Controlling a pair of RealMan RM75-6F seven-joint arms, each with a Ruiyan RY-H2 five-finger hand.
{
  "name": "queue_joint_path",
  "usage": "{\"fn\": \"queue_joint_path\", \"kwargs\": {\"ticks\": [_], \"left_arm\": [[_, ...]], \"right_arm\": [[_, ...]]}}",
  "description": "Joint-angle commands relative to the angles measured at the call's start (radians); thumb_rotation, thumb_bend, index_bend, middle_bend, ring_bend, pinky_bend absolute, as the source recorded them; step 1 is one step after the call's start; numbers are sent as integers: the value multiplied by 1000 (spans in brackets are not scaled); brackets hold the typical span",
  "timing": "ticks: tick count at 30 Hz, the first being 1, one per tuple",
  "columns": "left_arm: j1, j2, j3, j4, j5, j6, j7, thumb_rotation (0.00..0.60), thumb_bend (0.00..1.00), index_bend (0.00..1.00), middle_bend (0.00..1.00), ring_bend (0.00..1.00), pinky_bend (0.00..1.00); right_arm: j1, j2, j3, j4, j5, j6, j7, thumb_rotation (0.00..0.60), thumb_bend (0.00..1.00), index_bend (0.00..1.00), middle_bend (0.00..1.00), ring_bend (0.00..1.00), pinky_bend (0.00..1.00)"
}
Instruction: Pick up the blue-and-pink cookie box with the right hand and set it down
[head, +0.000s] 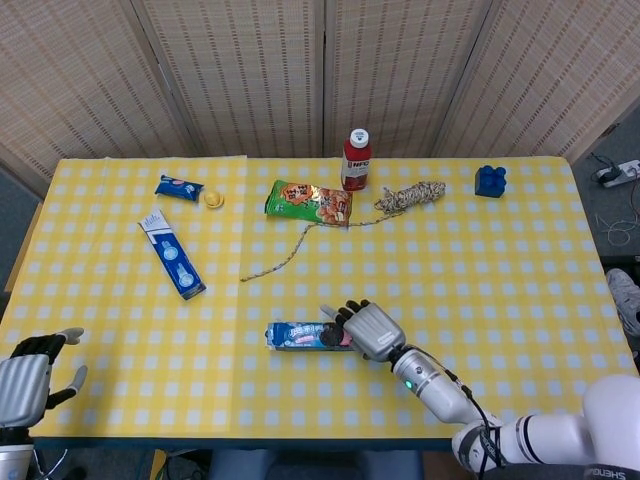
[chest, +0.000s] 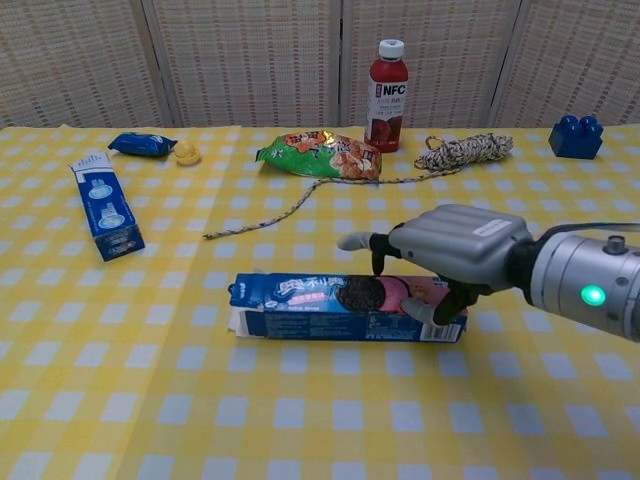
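The blue-and-pink cookie box (head: 300, 336) (chest: 340, 305) lies flat on the yellow checked tablecloth near the front middle, its long side across the view. My right hand (head: 370, 330) (chest: 450, 250) hovers over the box's right, pink end. Its fingers are spread loosely around that end, with the thumb in front of the box and the other fingertips behind it, and it has no firm grip. My left hand (head: 25, 375) hangs at the front left corner, off the table, with its fingers apart and nothing in it.
A long blue box (head: 172, 258) and a small blue packet (head: 178, 187) lie at the left. A green snack bag (head: 308, 202), a red bottle (head: 357, 158), a coiled rope (head: 410, 195) and a blue block (head: 489, 180) sit along the back.
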Motion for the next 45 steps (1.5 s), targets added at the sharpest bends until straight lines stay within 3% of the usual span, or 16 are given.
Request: {"fn": "queue_joint_path", "kwargs": {"ticks": [1, 14, 25, 45], "left_arm": [[3, 0, 0, 4, 2, 5, -7, 600, 357, 348, 366, 308, 230], [9, 0, 1, 14, 3, 7, -22, 600, 358, 348, 366, 308, 230], [6, -1, 2, 6, 7, 1, -10, 600, 357, 348, 366, 308, 230], [0, -7, 0, 15, 3, -13, -12, 600, 357, 348, 366, 308, 230]], "right_arm": [[-15, -12, -7, 9, -14, 3, 18, 600, 3, 22, 260, 164, 303], [-73, 37, -15, -36, -104, 63, 63, 600, 3, 22, 262, 164, 303], [-95, 12, -11, 19, -90, 35, 72, 600, 25, 27, 270, 164, 303], [-107, -22, 21, 89, -63, 2, 69, 600, 206, 297, 296, 170, 303]]}}
